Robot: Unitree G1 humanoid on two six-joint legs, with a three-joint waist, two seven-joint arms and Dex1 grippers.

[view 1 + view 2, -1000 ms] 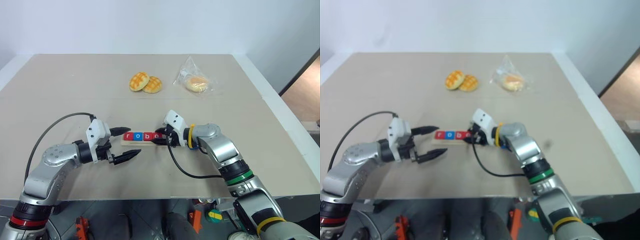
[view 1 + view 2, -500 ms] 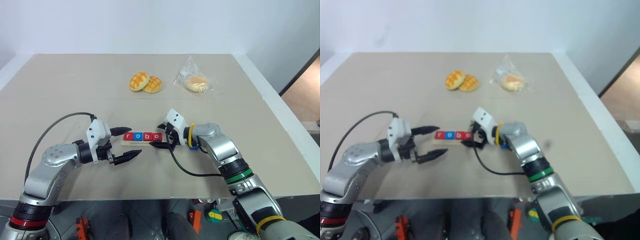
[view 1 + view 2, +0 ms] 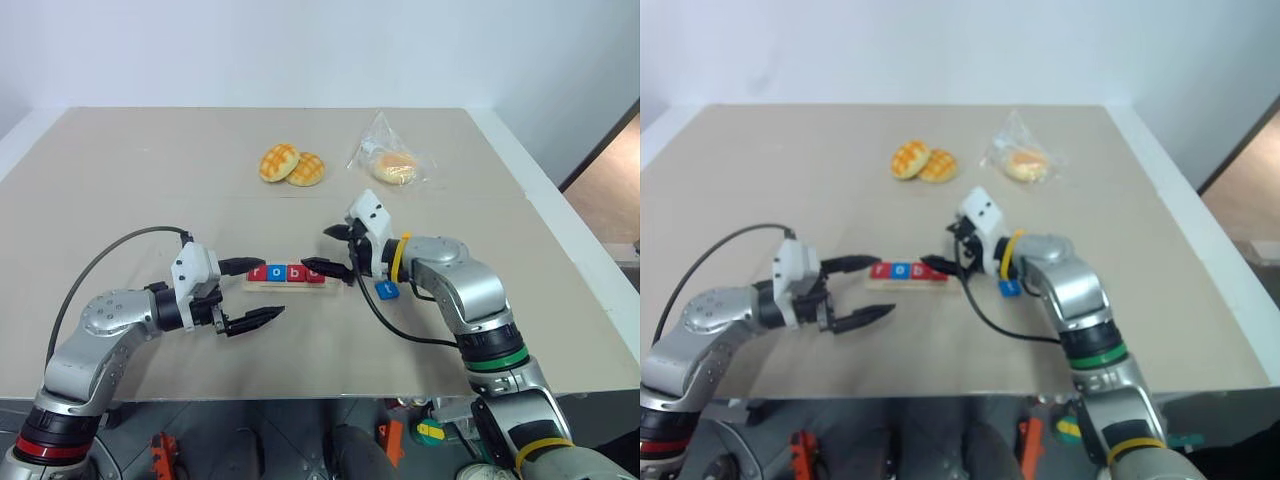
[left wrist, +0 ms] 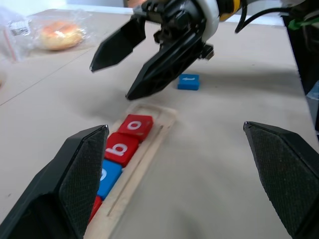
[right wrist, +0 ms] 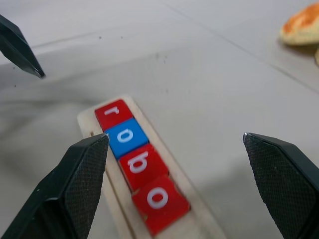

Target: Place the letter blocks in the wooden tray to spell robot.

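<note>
Letter blocks (image 3: 287, 273) spelling r-o-b-o are sitting in the wooden tray (image 3: 296, 284).
Blue t block (image 3: 387, 290) is lying on the surface (image 3: 150, 160) beside the tray's empty end; both arms' fingers are standing apart, holding nothing.

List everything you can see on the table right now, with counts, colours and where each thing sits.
wooden tray: one, pale wood, near the table's middle, between the two grippers.
letter blocks in the tray: four, red r, blue o, red b, red o, side by side in the groove.
t block: one, blue, flat on the table past the tray's right end, under the right arm.
buns: two, golden with a crosshatch top, touching, farther back on the table.
bagged bun: one, pale, in a clear bag, right of the two buns.
table: one, beige.
left gripper: open, at the tray's left end.
right gripper: open, above the tray's right end.
</note>
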